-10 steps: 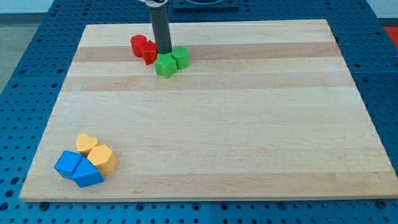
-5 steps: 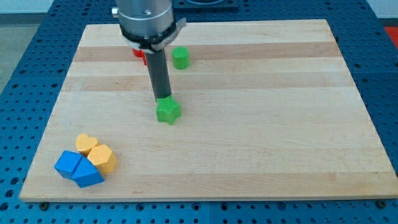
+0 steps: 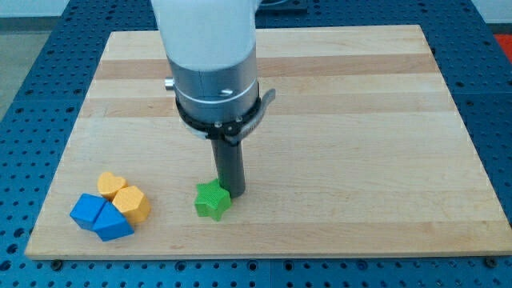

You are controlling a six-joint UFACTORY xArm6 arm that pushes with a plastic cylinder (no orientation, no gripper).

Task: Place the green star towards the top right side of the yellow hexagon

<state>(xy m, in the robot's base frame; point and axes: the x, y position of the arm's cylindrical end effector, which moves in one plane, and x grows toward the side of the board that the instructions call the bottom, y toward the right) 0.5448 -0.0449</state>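
Observation:
The green star (image 3: 212, 200) lies near the view's bottom, left of centre, on the wooden board (image 3: 360, 160). My tip (image 3: 233, 193) touches the star's upper right side. The yellow hexagon (image 3: 132, 204) sits at the bottom left, about a hundred pixels left of the star, in a cluster with a yellow heart (image 3: 111, 185). The arm's wide white and grey body (image 3: 212, 72) hides the upper middle of the board.
Two blue blocks (image 3: 98, 216) touch the yellow ones at the bottom left. The red blocks and the second green block seen earlier are hidden behind the arm's body. The board's bottom edge runs just below the star.
My tip has pushed the green star from the top of the board down towards the bottom, a little leftward. The arm's body now covers the red and other green blocks.

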